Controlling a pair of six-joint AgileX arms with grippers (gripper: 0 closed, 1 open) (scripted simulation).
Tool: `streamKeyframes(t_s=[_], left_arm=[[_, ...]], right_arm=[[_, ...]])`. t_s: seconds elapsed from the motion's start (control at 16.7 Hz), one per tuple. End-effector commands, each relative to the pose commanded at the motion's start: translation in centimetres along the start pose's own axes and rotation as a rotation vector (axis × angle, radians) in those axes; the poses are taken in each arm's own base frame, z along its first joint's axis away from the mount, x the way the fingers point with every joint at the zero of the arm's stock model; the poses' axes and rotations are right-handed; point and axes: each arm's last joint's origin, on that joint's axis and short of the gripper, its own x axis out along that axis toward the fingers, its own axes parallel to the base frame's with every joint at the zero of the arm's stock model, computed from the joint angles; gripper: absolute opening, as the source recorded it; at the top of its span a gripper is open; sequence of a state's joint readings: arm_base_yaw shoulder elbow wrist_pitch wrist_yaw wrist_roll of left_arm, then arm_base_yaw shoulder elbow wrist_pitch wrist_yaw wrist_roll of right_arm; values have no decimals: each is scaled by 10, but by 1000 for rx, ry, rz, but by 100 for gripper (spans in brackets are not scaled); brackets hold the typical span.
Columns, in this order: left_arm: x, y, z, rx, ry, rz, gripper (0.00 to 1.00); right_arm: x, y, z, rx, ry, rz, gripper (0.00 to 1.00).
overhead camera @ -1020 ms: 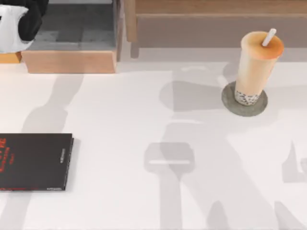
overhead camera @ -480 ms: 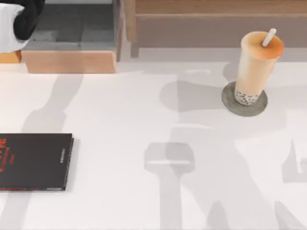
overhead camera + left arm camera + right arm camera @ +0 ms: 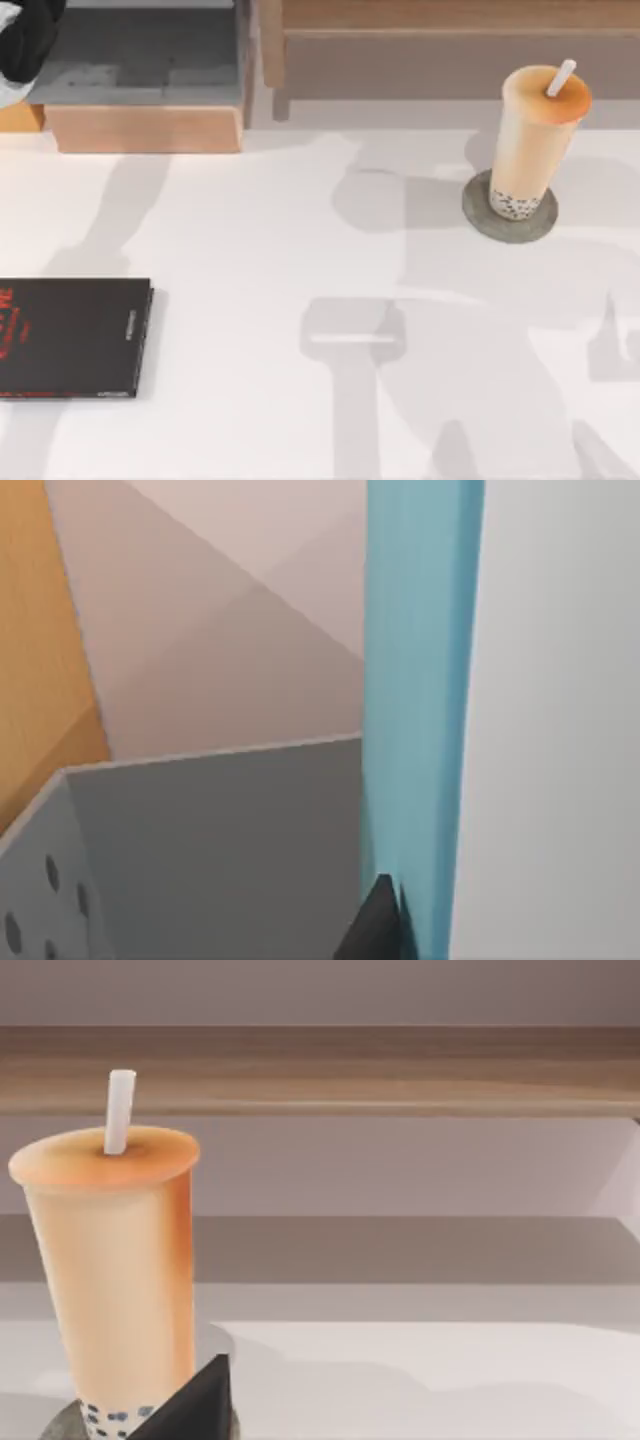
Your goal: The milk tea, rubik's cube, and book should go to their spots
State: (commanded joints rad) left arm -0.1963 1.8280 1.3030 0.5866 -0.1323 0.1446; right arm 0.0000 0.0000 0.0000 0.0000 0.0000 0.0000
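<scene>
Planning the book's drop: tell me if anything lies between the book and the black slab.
Nothing visible does. The book is up at the left gripper by the wooden shelf. The table from shelf to black slab is bare, as is the slab's top.

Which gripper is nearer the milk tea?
Right. The right gripper is out of the top view, its camera facing the milk tea on its grey disc; the left arm is at the top view's far-left corner.
</scene>
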Motion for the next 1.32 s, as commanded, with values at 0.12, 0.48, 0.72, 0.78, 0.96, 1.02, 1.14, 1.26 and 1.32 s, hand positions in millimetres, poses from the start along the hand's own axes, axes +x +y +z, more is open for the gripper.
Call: streamKeyframes(t_s=[0.12, 0.48, 0.72, 0.78, 0.96, 1.02, 1.14, 1.26, 1.32], left_arm=[[-24, 7, 26, 125, -59, -4, 0], [-109, 26, 46, 624, -127, -1, 0], [-163, 33, -2, 953, -33, -45, 0], [-176, 33, -20, 1025, 7, -69, 0], [-213, 35, -77, 1199, 138, -161, 0], [-227, 35, -97, 1243, 187, -201, 0], [-254, 34, -135, 1311, 284, -290, 0], [-277, 33, -164, 1358, 358, -366, 0], [-287, 33, -174, 1373, 387, -397, 0]], right_arm=[[0, 0, 0, 0, 0, 0, 100], [0, 0, 0, 0, 0, 0, 100], [0, 0, 0, 0, 0, 0, 100], [0, 0, 0, 0, 0, 0, 100], [0, 0, 0, 0, 0, 0, 100], [0, 0, 0, 0, 0, 0, 100], [0, 0, 0, 0, 0, 0, 100], [0, 0, 0, 0, 0, 0, 100], [0, 0, 0, 0, 0, 0, 100]])
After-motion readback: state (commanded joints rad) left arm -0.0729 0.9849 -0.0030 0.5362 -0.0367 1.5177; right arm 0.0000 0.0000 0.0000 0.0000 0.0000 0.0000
